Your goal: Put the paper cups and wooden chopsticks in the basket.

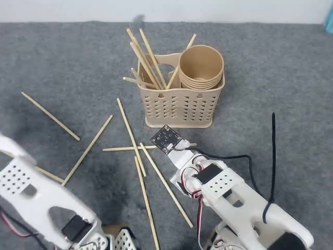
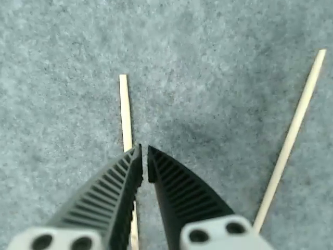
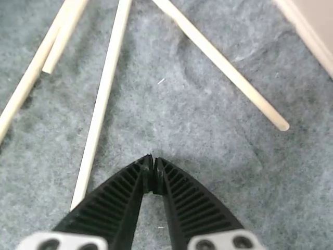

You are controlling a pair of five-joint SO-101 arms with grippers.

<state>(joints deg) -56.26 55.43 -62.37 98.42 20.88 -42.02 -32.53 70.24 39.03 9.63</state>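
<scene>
Beige perforated plastic forms the basket [image 1: 179,107], which stands upright toward the far middle of the grey felt mat [image 1: 281,67]. A nested stack of paper cups [image 1: 201,66] sits in one compartment, and a bundle of wooden chopsticks [image 1: 147,61] leans out of the compartment beside it. Loose chopsticks [image 1: 131,136] lie scattered on the mat in front of the basket and off to one side, several crossing one another, none touching the basket. The right arm [image 1: 229,190] is stretched toward that crossing cluster, just in front of the basket. The right gripper [image 3: 154,162] hovers low over bare mat with its fingertips pressed together on nothing, a pale stick [image 3: 101,104] lying just beside it. The left arm [image 1: 36,198] sits at the near edge. The left gripper [image 2: 144,155] has its fingers drawn almost together, only a thin slit between the tips, above a short stick [image 2: 125,109] that lies on the mat and runs under one finger. A longer stick [image 2: 291,135] lies apart from it.
</scene>
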